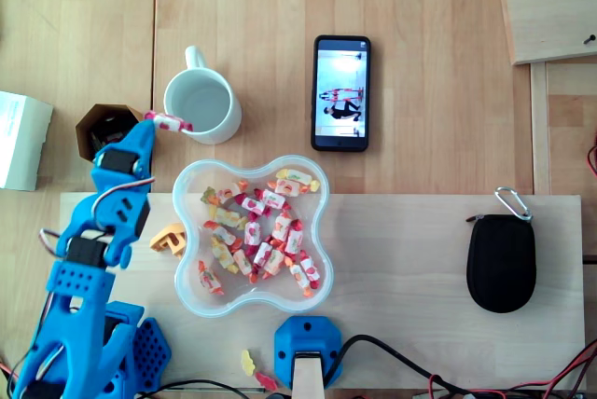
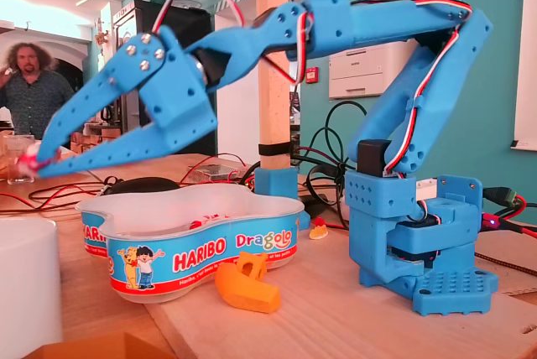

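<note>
Wrapped candy (image 1: 170,123) pinched at tips of blue gripper (image 1: 157,120), at rim of white mug (image 1: 201,105), sweets tub (image 1: 187,217) nearby.

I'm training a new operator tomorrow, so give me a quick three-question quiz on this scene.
1. True or false: the gripper is shut on a candy.
2. In the overhead view, the held candy sits at the rim of: A the mug, B a plate, C a bottle.
3. What holds the loose candies?
Key: 1 true; 2 A; 3 the tub.
</note>
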